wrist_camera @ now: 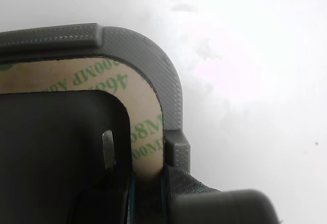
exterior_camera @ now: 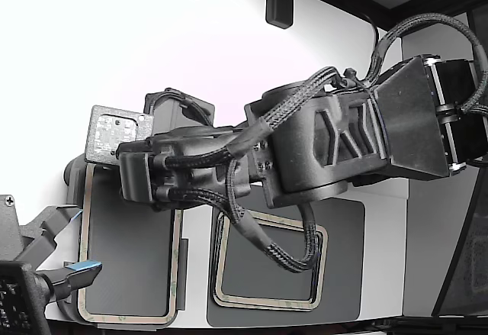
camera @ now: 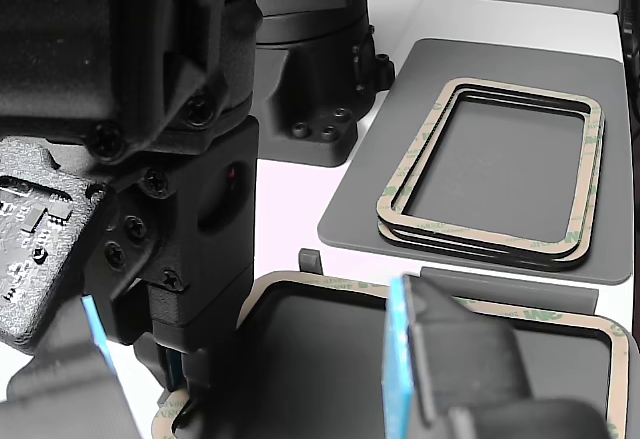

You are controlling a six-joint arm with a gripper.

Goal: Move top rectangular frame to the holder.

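We see the top rectangular frame (exterior_camera: 85, 220), a thin tan ring with faint green print and an open centre, lying flat inside the holder (wrist_camera: 153, 55) at about eight o'clock in the exterior view. Its rounded corner sits snug against the holder's raised light grey rim, beside a small tab. Part of both is hidden, so we cannot judge the full seating.
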